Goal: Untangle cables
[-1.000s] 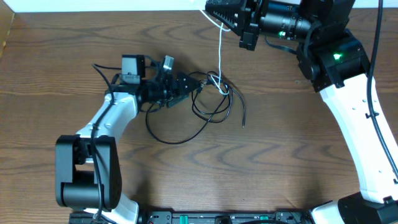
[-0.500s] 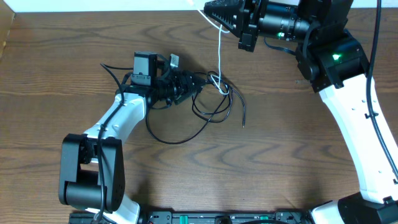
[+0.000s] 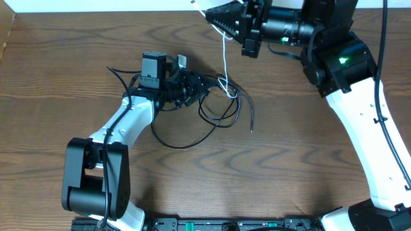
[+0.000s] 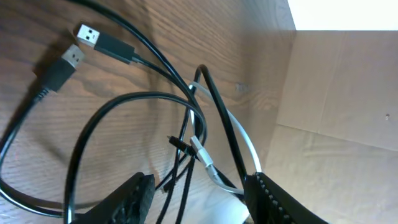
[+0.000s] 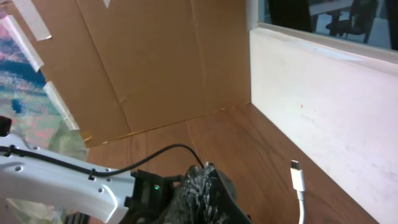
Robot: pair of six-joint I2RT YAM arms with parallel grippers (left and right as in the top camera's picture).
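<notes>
The black cable (image 3: 186, 144) lies in loose loops at mid-table, tangled with the white cable (image 3: 225, 61). The white cable runs taut from the knot up to my right gripper (image 3: 215, 11), which is shut on it near the back edge. In the right wrist view the fingers (image 5: 208, 180) are closed, with the white plug (image 5: 297, 177) beside them. My left gripper (image 3: 198, 85) sits open in the tangle. In the left wrist view my left gripper (image 4: 202, 205) straddles black strands (image 4: 124, 99) and the white cable (image 4: 245, 140). Two black USB plugs (image 4: 96, 38) lie beyond.
A cardboard wall (image 3: 5, 29) stands at the table's left side and also shows in the right wrist view (image 5: 155, 56). A white wall (image 3: 96, 5) runs along the back. The left arm's own thick wire (image 3: 119, 74) loops behind its wrist.
My left gripper has moved right and back, deeper into the tangle. My right gripper has shifted slightly left with the white cable.
</notes>
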